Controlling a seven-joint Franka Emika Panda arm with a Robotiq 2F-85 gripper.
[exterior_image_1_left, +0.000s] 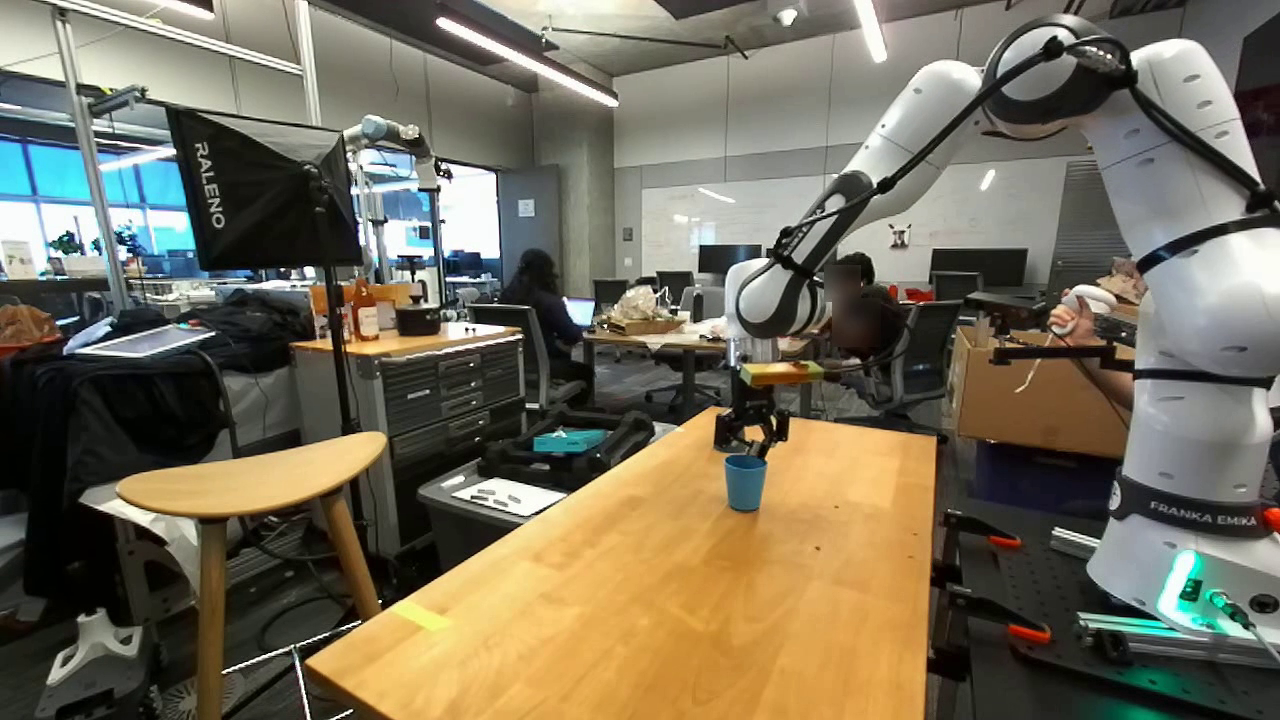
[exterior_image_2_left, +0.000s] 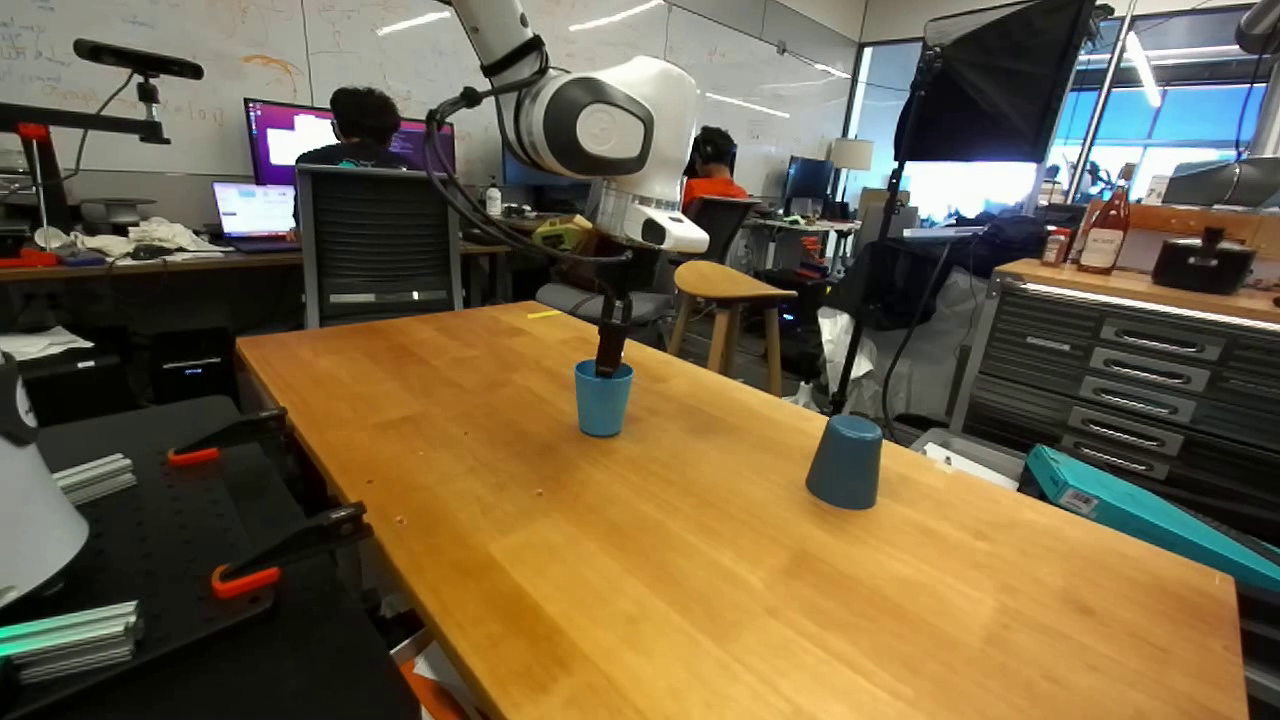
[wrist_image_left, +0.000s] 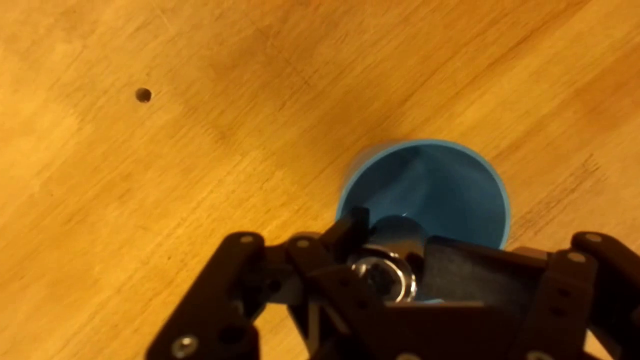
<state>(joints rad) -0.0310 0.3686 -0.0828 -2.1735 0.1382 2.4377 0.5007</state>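
A light blue cup stands upright on the wooden table in both exterior views. My gripper points down over it, with its tips inside the rim. In the wrist view the cup opens just ahead of the gripper. Between the fingers is a shiny metal cylinder with a round rim, apparently pinched on both sides. Its lower end reaches over or into the cup; whether it touches the cup bottom I cannot tell. A darker blue cup stands upside down farther along the table.
The wooden table has a small dark hole near the cup. Clamps with orange tips line the edge by the robot's base. A wooden stool and a softbox stand beyond the opposite edge.
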